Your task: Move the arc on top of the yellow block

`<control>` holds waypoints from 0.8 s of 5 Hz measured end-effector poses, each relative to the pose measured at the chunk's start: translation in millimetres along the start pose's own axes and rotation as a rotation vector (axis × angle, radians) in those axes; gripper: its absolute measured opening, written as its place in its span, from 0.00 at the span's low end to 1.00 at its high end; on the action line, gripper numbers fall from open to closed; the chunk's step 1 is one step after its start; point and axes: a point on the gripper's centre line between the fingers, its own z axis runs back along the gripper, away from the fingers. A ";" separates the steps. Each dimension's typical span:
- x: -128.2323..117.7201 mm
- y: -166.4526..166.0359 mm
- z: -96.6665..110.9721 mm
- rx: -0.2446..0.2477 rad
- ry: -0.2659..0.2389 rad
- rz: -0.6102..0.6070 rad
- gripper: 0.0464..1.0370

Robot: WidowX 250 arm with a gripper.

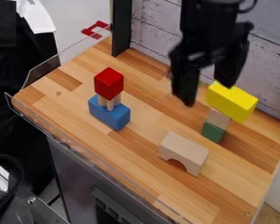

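Well left of the fingers, dark material (pixel 25 78) is cut off by the view's edge, and its form is hard to make out. Nearer them, a clear rim (pixel 46 70) edges the wooden surface (pixel 60 98), with a dark upright (pixel 121 28) behind. Left of the fingers, a red block (pixel 109 83) tops pale posts (pixel 110 102), partly hidden, on a blue block (pixel 110 114). The arch (pixel 183 151) stands on the wood below the left-hand fingertip in view, its opening downward. The gripper (pixel 207 95) is blurred, its arm cut off at the top; its fingers are apart, before a whitish plank wall (pixel 154 26). Just beside the right-hand fingertip in view, the yellow block (pixel 231 101) tops a pale block (pixel 218 118) on a green block (pixel 213 132), standing in line behind the arch.
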 end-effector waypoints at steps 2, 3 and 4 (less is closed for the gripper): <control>-15.2 5.5 -22.7 0.006 0.050 0.141 0.96; -14.2 2.2 -37.8 0.027 0.048 0.155 0.96; -9.9 2.5 -48.0 0.056 0.045 0.184 0.96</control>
